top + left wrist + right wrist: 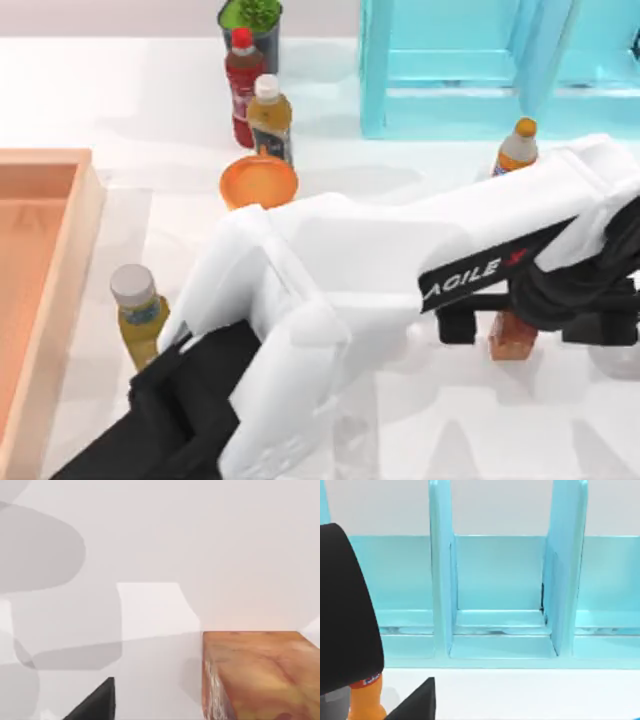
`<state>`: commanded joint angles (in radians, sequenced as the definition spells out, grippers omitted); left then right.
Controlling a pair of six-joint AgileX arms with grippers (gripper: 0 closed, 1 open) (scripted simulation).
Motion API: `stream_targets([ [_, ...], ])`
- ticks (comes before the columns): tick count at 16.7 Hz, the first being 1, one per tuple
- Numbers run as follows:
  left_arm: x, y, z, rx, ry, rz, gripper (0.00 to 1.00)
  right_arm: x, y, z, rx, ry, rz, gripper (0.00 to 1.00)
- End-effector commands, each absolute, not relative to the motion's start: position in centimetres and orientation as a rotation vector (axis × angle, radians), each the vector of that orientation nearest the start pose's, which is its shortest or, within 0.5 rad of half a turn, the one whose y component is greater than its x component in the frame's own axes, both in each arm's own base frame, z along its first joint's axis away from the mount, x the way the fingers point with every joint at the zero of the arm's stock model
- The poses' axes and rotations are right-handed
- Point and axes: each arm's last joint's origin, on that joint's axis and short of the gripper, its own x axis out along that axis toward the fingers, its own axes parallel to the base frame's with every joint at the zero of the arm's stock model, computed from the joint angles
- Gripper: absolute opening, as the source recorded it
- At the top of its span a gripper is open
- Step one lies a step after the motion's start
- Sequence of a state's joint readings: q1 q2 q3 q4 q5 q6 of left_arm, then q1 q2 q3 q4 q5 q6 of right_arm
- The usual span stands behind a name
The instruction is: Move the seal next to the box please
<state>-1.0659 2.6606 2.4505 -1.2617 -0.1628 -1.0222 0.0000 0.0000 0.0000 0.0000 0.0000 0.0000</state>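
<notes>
The seal (512,340), a small glossy reddish-brown block, stands on the white table right of centre. My left arm reaches across from the lower left, and its black gripper (522,316) hangs directly over the seal, hiding most of it. The left wrist view has the seal (260,675) very close, with marbled orange-brown faces, beside a black part of the gripper. The box (62,250), a shallow light-orange wooden tray with thick walls, lies at the far left edge, far from the seal. My right arm's wrist view faces the cabinet.
A turquoise cabinet frame (460,70) stands at the back right, with an orange-capped bottle (517,148) in front of it. A red bottle (243,80), a white-capped bottle (270,118), an orange bowl (258,182) and a plant pot (250,18) cluster at back centre. A grey-capped yellow bottle (138,312) stands near the box.
</notes>
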Motion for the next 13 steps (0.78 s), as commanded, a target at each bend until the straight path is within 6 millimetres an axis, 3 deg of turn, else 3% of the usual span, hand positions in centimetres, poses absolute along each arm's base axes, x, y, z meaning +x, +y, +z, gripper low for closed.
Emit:
stream_targets([
  [3,26.45,-44.95,11.86,0.014,1.371,-0.017,1.00,10.57,-0.12,16.00,0.000,0.000,0.000,1.00],
  [7,26.45,-44.95,11.83,0.014,1.371,-0.017,1.00,10.57,-0.12,16.00,0.000,0.000,0.000,1.00],
  [13,26.45,-44.95,11.83,0.014,1.371,-0.017,0.55,10.57,-0.12,16.00,0.000,0.000,0.000,1.00],
])
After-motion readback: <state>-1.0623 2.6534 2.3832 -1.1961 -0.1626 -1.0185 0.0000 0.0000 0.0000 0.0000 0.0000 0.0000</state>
